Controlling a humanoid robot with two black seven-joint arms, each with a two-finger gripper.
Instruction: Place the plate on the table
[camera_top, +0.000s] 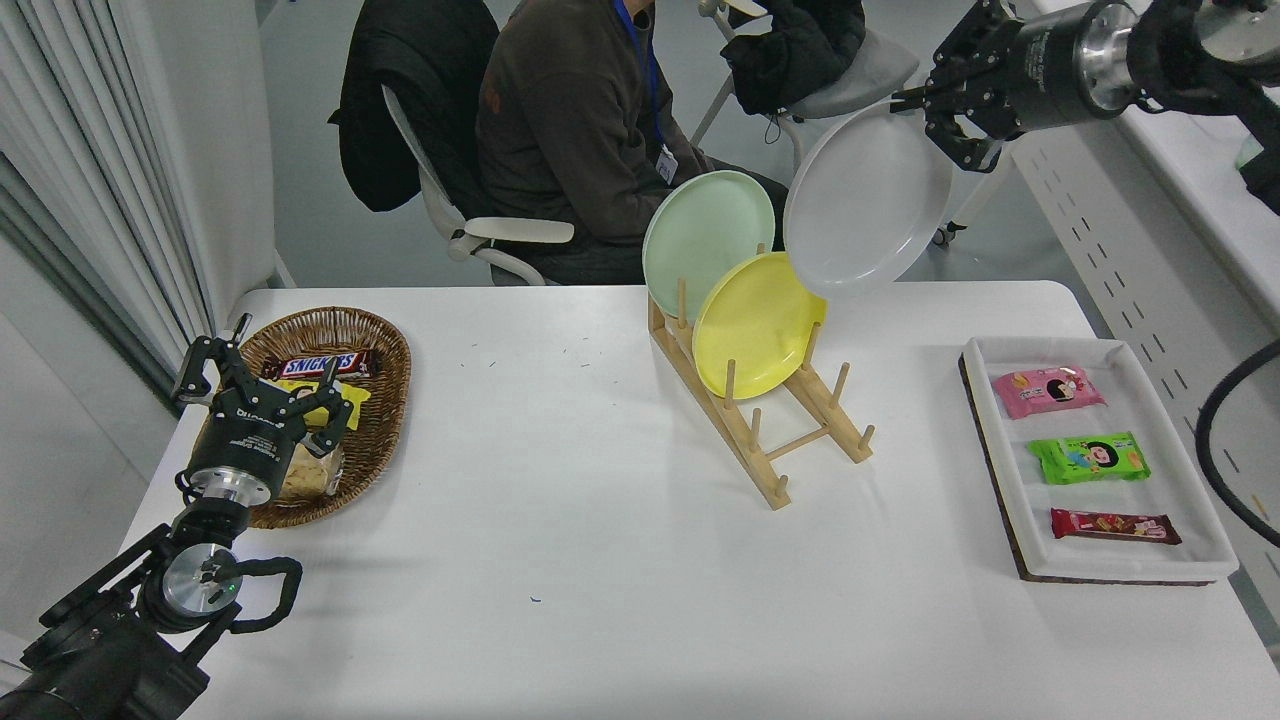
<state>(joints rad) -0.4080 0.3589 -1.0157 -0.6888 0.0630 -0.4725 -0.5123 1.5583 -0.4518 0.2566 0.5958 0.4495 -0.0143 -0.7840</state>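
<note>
While the right gripper (915, 100) comes in from the upper right with its jaws clamped on the top right edge of the grey plate (868, 205), the plate hangs tilted in the air, clear of the wooden rack (760, 420) and above the far side of the table (560, 520). From the jaws the plate slopes down and to the left, and its lowest edge overlaps the top of the yellow plate (755, 325) in this view (whether the two touch I cannot tell). That yellow plate stands in the rack below and left of the jaws, and the mint green plate (705, 240) stands in the slot behind it, further left. The rack's front slots, nearest the camera, hold nothing.

Well below the jaws and to the right, a white tray (1000, 470) lies on the table with three wrapped snacks in a row: pink (1047, 390), green (1090, 457) and red (1115, 524).

Far to the left of the jaws, the left gripper (262, 378) is parked with its fingers spread, over the near rim of a wicker basket (375, 345) holding a chocolate bar and other snacks. A person in a dark top (560, 130) sits on a chair at the table's far side, left of the held plate.
</note>
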